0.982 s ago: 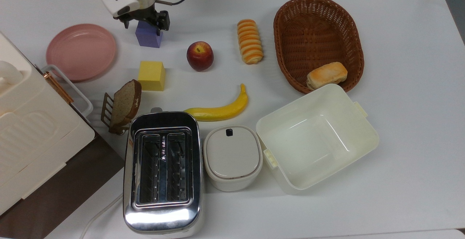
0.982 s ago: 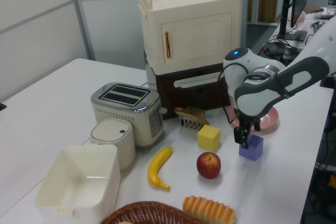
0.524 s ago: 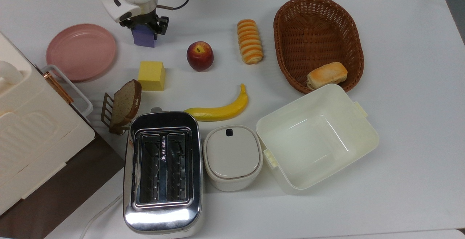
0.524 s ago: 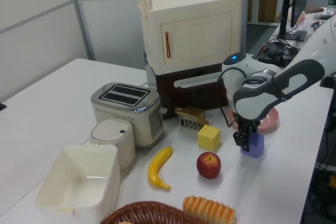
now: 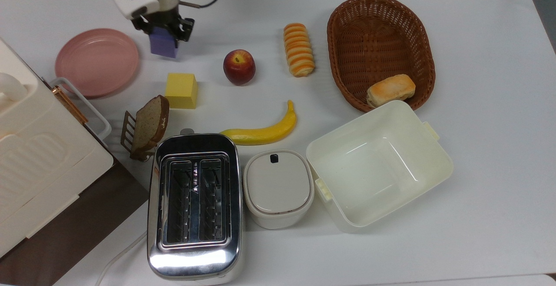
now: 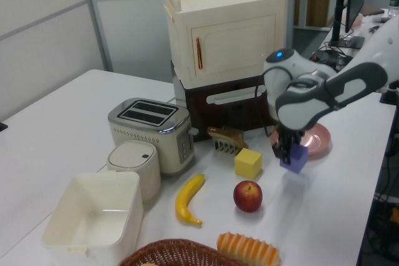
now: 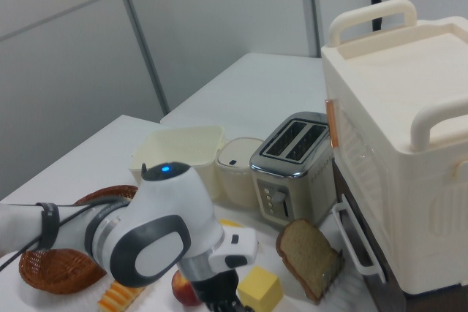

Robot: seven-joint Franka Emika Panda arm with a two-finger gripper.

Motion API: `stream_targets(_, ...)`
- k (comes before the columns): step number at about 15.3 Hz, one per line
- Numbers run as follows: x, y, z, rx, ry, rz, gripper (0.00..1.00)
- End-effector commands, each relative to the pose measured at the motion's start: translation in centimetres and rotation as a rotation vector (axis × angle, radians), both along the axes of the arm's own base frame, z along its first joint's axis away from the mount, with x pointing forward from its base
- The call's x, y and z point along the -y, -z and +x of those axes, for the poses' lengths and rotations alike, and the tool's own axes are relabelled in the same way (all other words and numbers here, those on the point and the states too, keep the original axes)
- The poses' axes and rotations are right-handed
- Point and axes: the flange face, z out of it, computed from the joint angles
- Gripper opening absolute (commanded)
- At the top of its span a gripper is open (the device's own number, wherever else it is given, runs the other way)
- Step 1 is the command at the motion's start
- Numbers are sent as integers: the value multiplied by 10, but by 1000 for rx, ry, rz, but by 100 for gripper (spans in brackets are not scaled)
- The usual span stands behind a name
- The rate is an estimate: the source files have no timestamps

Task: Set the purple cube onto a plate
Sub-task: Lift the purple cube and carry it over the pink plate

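Note:
The purple cube hangs a little above the white table, its shadow visible beneath it in the left view. My gripper is shut on the purple cube, with one dark finger on each side of it. The pink plate lies flat on the table to the top view's left of the cube, a short gap away. In the left view the plate shows just behind the gripper. The white arm fills the lower left of the right view.
A yellow cube, a red apple and a bread slice in a rack sit near the plate. Further off are a banana, toaster, striped pastry, wicker basket, cream tub and a cream cabinet.
The gripper shut on the purple cube, lifted it off the table and carried it toward the top view's left, nearer the plate.

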Motion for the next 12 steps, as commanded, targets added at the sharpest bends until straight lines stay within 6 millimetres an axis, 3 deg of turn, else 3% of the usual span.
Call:
stream_targets(1,35,-34,-12,77,100,-1,24)
stream_targets(3,60,-32,-10,78,137,0,24)
stream_targets(5,71,-29,-4,78,149,3,24)
stream_targets(7,90,-32,13,99,178,1,24)
stream_targets(9,111,-23,29,102,203,8,24)
stream_targets(12,130,-21,36,112,230,9,24)
